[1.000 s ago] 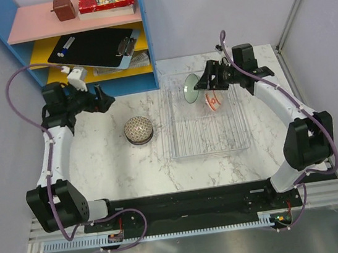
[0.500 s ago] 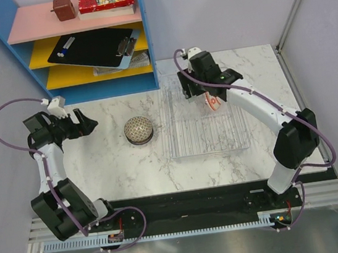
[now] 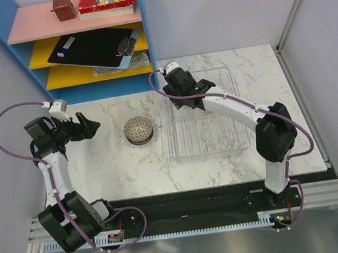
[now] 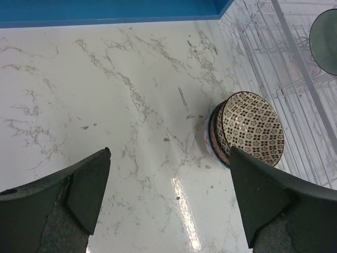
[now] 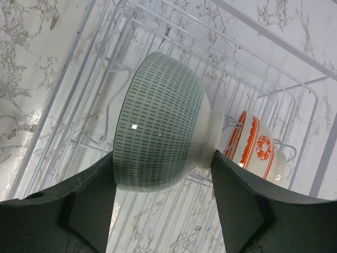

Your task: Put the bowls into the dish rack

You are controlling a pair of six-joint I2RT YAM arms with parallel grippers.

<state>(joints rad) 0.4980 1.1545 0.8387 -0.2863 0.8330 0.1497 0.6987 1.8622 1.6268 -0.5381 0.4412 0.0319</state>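
Over far end of dish rack (image 3: 207,135), right hand (image 5: 163,176) clamps pale green bowl (image 5: 158,132) on edge, one finger at rim side, other at foot. White bowl with red marks (image 5: 258,150) stands in rack just beyond. Left hand (image 4: 168,158) spread wide, holding nothing, above tabletop (image 4: 105,79). Brown patterned bowl (image 4: 251,129) nested with others on tabletop, near rack's left side.
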